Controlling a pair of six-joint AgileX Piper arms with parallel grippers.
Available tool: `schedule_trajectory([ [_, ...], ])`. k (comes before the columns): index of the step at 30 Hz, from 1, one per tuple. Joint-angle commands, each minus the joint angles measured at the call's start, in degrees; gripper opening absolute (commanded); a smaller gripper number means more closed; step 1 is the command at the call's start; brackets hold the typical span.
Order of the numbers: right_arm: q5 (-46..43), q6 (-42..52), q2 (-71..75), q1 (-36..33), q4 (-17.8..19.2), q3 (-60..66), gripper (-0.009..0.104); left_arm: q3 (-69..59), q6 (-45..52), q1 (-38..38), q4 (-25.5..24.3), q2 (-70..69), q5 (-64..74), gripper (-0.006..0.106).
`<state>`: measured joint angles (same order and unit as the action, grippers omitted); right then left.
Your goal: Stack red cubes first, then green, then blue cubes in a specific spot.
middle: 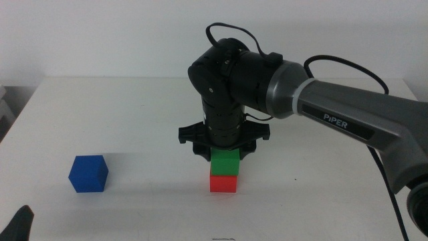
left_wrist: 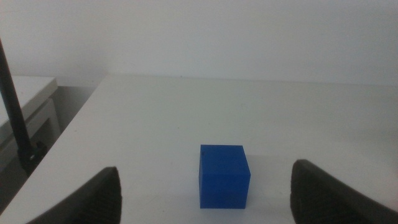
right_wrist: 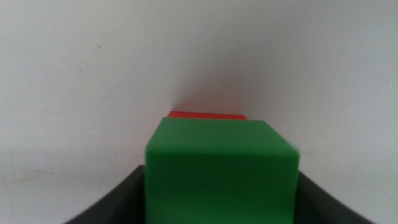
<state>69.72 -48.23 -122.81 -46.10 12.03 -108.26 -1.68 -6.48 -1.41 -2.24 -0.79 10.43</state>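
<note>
The green cube (middle: 225,164) sits on top of the red cube (middle: 223,183) near the middle of the white table. My right gripper (middle: 224,152) reaches straight down from above, and its jaws hold the green cube's sides. In the right wrist view the green cube (right_wrist: 221,171) fills the space between the jaws, with a strip of the red cube (right_wrist: 207,115) showing beyond it. The blue cube (middle: 88,174) stands alone at the front left. My left gripper (middle: 20,224) waits at the bottom left corner, open, with the blue cube (left_wrist: 224,176) on the table ahead of it.
The white table (middle: 134,107) ends at a pale wall at the back. A low white ledge (left_wrist: 25,106) and a dark cable (left_wrist: 15,106) lie beyond the table's left edge. The right arm's grey link (middle: 361,120) spans the right side.
</note>
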Motion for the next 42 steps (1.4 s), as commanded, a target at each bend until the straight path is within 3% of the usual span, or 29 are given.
schedule_trajectory([
  [1,-0.1,0.2,3.0,-0.1,0.8,-1.6,0.059,0.2,-0.7,-0.1,0.4,-1.1,-4.6,0.092],
  [4,-0.1,0.2,3.0,-0.1,0.8,-1.6,0.079,0.2,-0.7,-0.1,0.4,-1.1,-4.6,0.092],
  [8,-0.1,0.2,3.0,-0.1,0.6,-1.6,0.094,0.2,-0.7,-0.1,0.4,-1.1,-4.6,0.092],
  [22,4.8,0.6,14.0,-2.3,1.9,-1.7,0.094,0.2,-0.7,-0.1,0.4,-1.1,-4.6,0.092],
  [26,4.8,5.3,20.6,-2.8,1.7,-0.3,0.094,0.2,-0.7,-0.1,0.4,-1.1,-4.6,0.092],
  [30,4.6,15.7,31.3,-1.3,1.4,8.9,0.094,0.2,-0.7,-0.1,0.4,-1.1,-4.6,0.092],
  [35,2.2,37.2,49.0,5.2,-6.7,23.8,0.094,0.2,-0.7,-0.1,0.4,-1.1,-4.6,0.092],
  [42,-6.9,54.3,76.1,11.9,-17.6,43.0,0.094,0.2,-0.7,-0.1,0.4,-1.1,-4.6,0.092],
])
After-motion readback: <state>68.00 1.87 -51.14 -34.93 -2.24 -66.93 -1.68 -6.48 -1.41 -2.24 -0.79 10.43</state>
